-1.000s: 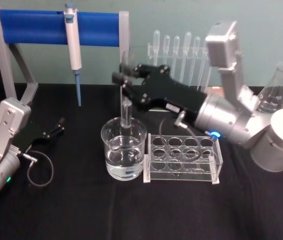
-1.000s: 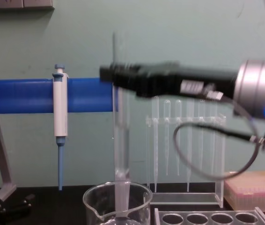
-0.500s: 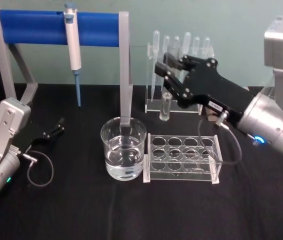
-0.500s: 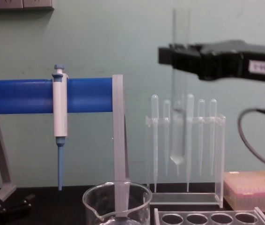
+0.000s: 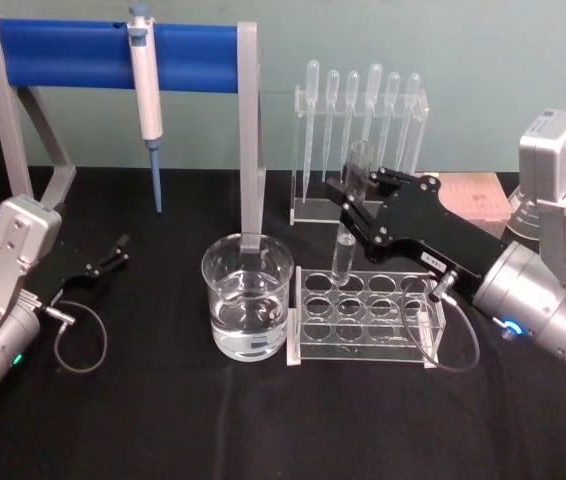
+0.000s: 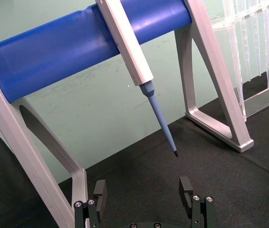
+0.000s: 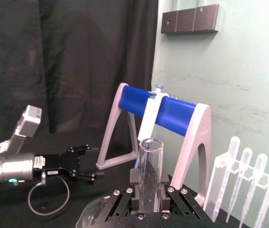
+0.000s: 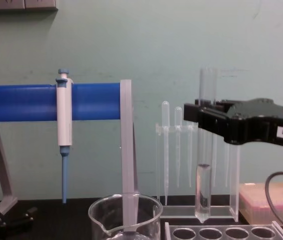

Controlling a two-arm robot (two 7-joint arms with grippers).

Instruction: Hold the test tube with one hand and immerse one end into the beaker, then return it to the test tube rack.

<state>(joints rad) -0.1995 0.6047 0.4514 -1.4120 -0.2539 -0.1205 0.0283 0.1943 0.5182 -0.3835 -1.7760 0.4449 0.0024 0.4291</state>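
Test tube (image 5: 349, 225): upright, clamped in the right gripper's (image 5: 355, 200) closed fingers, round end just above the rack (image 5: 363, 318). Beaker (image 5: 247, 310): on the desk (image 5: 163, 420), left of the rack. Left gripper (image 6: 144, 204): far left, fingers spread, holding nothing.

Pale green wall (image 8: 146, 40) behind; black cloth-covered table (image 5: 163, 420); dark curtain (image 7: 68, 61) hangs at one side.

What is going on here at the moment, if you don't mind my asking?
The right gripper holds the test tube upright, its round end just above the rack beside the beaker, which holds some liquid. The tube is out of the beaker and looks about to go into a rack hole. The left gripper sits open, parked by the blue stand.
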